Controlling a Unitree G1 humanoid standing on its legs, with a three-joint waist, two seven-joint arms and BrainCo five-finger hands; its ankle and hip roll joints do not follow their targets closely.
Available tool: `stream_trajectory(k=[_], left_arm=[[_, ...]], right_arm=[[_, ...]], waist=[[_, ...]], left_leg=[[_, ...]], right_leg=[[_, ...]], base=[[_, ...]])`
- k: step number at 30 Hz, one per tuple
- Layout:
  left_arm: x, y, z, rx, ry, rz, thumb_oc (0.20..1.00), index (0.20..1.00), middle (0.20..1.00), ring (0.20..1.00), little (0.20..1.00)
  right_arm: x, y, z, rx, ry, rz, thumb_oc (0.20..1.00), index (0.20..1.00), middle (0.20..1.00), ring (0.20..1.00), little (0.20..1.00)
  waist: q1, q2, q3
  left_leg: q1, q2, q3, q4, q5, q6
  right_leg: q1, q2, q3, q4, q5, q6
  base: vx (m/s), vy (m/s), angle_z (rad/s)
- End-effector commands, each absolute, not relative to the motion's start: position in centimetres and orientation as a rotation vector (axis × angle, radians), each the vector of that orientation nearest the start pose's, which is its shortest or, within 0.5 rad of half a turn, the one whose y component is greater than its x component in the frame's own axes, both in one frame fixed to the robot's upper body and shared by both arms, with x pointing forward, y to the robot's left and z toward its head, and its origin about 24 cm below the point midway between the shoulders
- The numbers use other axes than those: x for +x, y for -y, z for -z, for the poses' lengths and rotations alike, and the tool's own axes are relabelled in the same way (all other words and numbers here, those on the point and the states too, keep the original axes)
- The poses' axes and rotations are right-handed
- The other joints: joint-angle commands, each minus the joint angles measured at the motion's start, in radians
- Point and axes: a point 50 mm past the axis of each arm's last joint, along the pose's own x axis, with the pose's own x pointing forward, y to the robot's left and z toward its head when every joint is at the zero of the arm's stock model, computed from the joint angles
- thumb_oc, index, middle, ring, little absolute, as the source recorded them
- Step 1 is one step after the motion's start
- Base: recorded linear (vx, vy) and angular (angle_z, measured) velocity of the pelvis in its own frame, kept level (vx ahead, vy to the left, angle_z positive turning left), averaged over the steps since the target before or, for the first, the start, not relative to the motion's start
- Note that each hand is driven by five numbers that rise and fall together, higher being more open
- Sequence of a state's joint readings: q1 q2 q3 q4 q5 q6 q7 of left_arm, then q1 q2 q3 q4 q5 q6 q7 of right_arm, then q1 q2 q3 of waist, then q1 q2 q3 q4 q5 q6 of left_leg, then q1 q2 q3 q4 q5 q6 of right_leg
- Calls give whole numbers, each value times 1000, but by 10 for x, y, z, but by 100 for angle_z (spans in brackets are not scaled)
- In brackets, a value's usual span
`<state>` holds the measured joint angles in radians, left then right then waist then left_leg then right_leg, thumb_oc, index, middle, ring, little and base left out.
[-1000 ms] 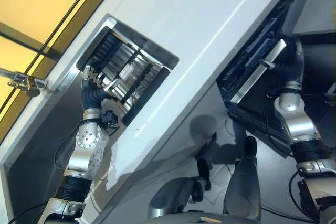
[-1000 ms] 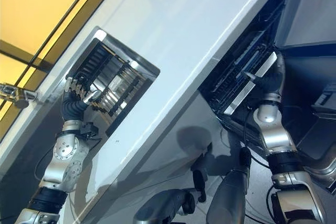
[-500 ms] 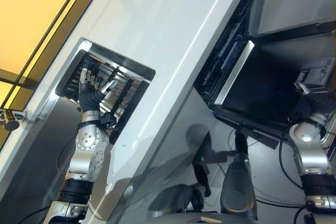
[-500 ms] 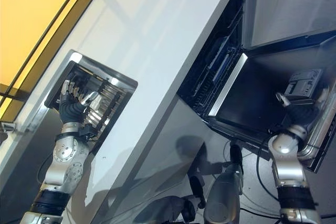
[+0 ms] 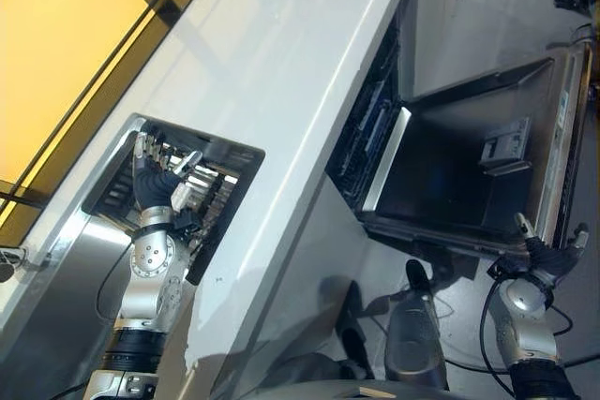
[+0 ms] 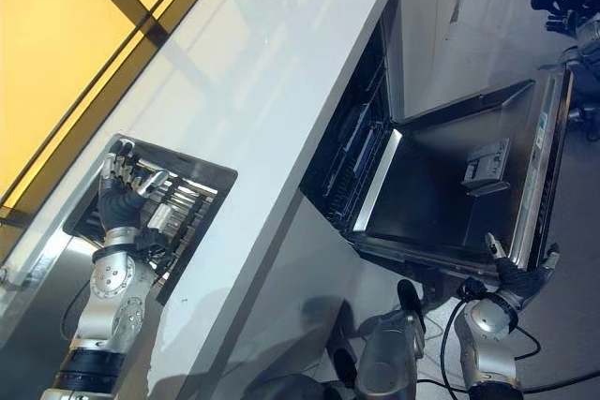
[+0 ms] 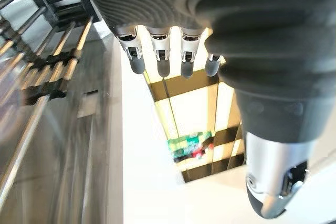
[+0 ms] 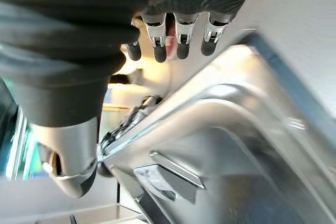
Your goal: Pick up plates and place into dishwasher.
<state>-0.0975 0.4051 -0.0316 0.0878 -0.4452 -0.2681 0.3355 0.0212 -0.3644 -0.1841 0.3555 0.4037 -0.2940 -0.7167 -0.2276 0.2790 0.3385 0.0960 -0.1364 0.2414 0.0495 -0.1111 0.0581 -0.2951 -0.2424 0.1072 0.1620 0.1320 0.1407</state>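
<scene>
Two hands are showing open: my left hand (image 5: pixel 155 173) is hovering with relaxed fingers over the rack (image 5: pixel 211 196) in the sink (image 5: pixel 108 231) set into the white desk (image 5: pixel 281 72); my right hand (image 5: pixel 548 255) is hanging, fingers spread, beside the edge of the lowered dishwasher door (image 5: pixel 459 175). I cannot tell where any plates are.
</scene>
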Motion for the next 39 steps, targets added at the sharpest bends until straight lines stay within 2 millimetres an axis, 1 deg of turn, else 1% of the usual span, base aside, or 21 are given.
stream_trajectory(k=[1, 4, 7, 11, 13, 15, 18, 20, 21, 23, 24, 26, 27, 28, 29, 31, 35, 36, 38, 39], left_arm=[[271, -241, -96, -101, 346, -355, 1000, 1000, 1000, 1000, 1000], [274, -237, -96, -123, 351, -362, 1000, 1000, 1000, 1000, 1000], [277, -235, -99, -149, 366, -366, 1000, 1000, 1000, 1000, 1000], [278, -228, -98, -170, 368, -364, 1000, 1000, 1000, 1000, 1000], [277, -225, -97, -180, 366, -363, 1000, 1000, 1000, 1000, 1000], [276, -222, -95, -191, 364, -360, 1000, 1000, 1000, 1000, 1000], [274, -216, -96, -201, 366, -344, 1000, 1000, 1000, 1000, 1000], [273, -211, -98, -202, 376, -326, 1000, 1000, 1000, 1000, 1000], [273, -209, -99, -201, 380, -321, 1000, 1000, 1000, 1000, 1000], [272, -207, -104, -195, 404, -320, 1000, 1000, 1000, 1000, 1000], [273, -206, -107, -186, 423, -321, 1000, 1000, 1000, 1000, 1000], [273, -207, -115, -178, 455, -321, 1000, 1000, 1000, 1000, 1000], [272, -206, -117, -169, 470, -317, 1000, 1000, 1000, 1000, 1000], [273, -207, -119, -166, 478, -313, 1000, 1000, 1000, 1000, 1000], [273, -208, -125, -160, 496, -305, 1000, 1000, 1000, 1000, 1000], [274, -210, -130, -155, 514, -292, 1000, 1000, 1000, 1000, 1000], [278, -208, -138, -138, 525, -251, 1000, 1000, 1000, 1000, 1000], [278, -208, -139, -136, 525, -248, 1000, 1000, 1000, 1000, 1000], [280, -207, -142, -132, 525, -242, 1000, 1000, 1000, 1000, 1000], [280, -208, -143, -132, 525, -243, 1000, 1000, 1000, 1000, 1000]], right_arm=[[196, 333, -24, 56, 86, 1082, 1000, 1000, 1000, 1000, 1000], [196, 341, -26, 70, 116, 1142, 1000, 1000, 1000, 1000, 1000], [203, 346, -31, 79, 144, 1200, 1000, 1000, 1000, 1000, 1000], [206, 355, -36, 106, 178, 1301, 1000, 1000, 1000, 1000, 1000], [208, 357, -42, 95, 212, 1349, 1000, 1000, 1000, 1000, 1000], [211, 357, -47, 104, 236, 1364, 1000, 1000, 1000, 1000, 1000], [219, 357, -57, 134, 287, 1317, 1000, 1000, 1000, 1000, 1000], [231, 351, -70, 155, 354, 1213, 1000, 1000, 1000, 1000, 1000], [235, 349, -73, 162, 365, 1177, 1000, 1000, 1000, 1000, 1000], [250, 340, -88, 182, 426, 1053, 1000, 1000, 1000, 1000, 1000], [260, 333, -96, 201, 454, 944, 1000, 1000, 1000, 1000, 1000], [273, 323, -112, 204, 507, 835, 1000, 1000, 1000, 1000, 1000], [279, 318, -116, 224, 511, 740, 1000, 1000, 1000, 1000, 1000], [283, 316, -118, 239, 508, 685, 1000, 1000, 1000, 1000, 1000], [292, 309, -121, 265, 488, 559, 1000, 1000, 1000, 1000, 1000], [303, 303, -127, 296, 473, 417, 1000, 1000, 1000, 1000, 1000], [315, 291, -149, 291, 508, 191, 1000, 1000, 1000, 1000, 1000], [316, 289, -154, 284, 521, 163, 1000, 1000, 1000, 1000, 1000], [322, 276, -172, 247, 562, 83, 1000, 1000, 1000, 1000, 1000], [323, 275, -175, 251, 568, 67, 1000, 1000, 1000, 1000, 1000]], waist=[[-33, 44, -7], [-44, 74, 16], [-57, 111, 51], [-73, 152, 81], [-78, 169, 93], [-82, 186, 103], [-86, 205, 121], [-87, 217, 134], [-86, 220, 137], [-83, 226, 152], [-80, 227, 161], [-74, 229, 172], [-70, 229, 175], [-66, 227, 176], [-60, 224, 181], [-48, 220, 181], [-32, 208, 181], [-29, 207, 181], [-19, 203, 181], [-17, 202, 181]], left_leg=[[-197, 17, -12, 279, -92, -33], [-221, 16, 13, 303, -102, -33], [-257, 16, 44, 321, -103, -35], [-296, 16, 75, 362, -123, -35], [-317, 16, 85, 386, -130, -35], [-340, 15, 91, 410, -137, -35], [-372, 15, 95, 445, -145, -34], [-400, 15, 97, 474, -152, -34], [-411, 16, 99, 483, -154, -35], [-441, 20, 102, 512, -160, -39], [-458, 22, 102, 526, -164, -40], [-490, 27, 103, 553, -168, -46], [-502, 28, 102, 560, -169, -47], [-510, 27, 101, 571, -171, -48], [-527, 26, 98, 587, -174, -50], [-547, 24, 91, 602, -175, -53], [-576, 24, 87, 618, -168, -56], [-578, 23, 85, 616, -165, -57], [-578, 20, 81, 609, -159, -56], [-576, 20, 80, 606, -156, -56]], right_leg=[[18, -87, 48, 134, -111, -18], [-16, -107, 54, 150, -108, -16], [-72, -127, 59, 168, -100, -13], [-130, -137, 81, 198, -110, -10], [-154, -142, 93, 208, -110, -11], [-183, -141, 106, 228, -114, -12], [-223, -131, 124, 265, -128, -17], [-253, -124, 135, 294, -140, -23], [-264, -122, 138, 303, -144, -24], [-293, -118, 144, 328, -154, -30], [-310, -116, 144, 346, -162, -32], [-341, -113, 148, 378, -172, -38], [-352, -113, 148, 389, -174, -39], [-360, -112, 147, 397, -177, -41], [-374, -111, 146, 411, -179, -45], [-392, -108, 144, 431, -184, -48], [-418, -113, 132, 464, -190, -51], [-419, -115, 130, 465, -190, -52], [-419, -119, 120, 463, -187, -52], [-417, -120, 117, 462, -186, -52]], base=[[-17, 124, -19], [-38, 107, -27], [-55, 94, -16], [22, 45, -55], [34, 7, -33], [27, -3, -18], [24, -33, -15], [-1, -48, -7], [-23, -60, -3], [-59, -95, -1], [-70, -108, 4], [-67, -105, 11], [-62, -91, 14], [-60, -102, 11], [-51, -88, 12], [-50, -90, 13], [-37, -63, 10], [-33, -37, 9], [-23, -36, 4], [-9, -31, 0]])
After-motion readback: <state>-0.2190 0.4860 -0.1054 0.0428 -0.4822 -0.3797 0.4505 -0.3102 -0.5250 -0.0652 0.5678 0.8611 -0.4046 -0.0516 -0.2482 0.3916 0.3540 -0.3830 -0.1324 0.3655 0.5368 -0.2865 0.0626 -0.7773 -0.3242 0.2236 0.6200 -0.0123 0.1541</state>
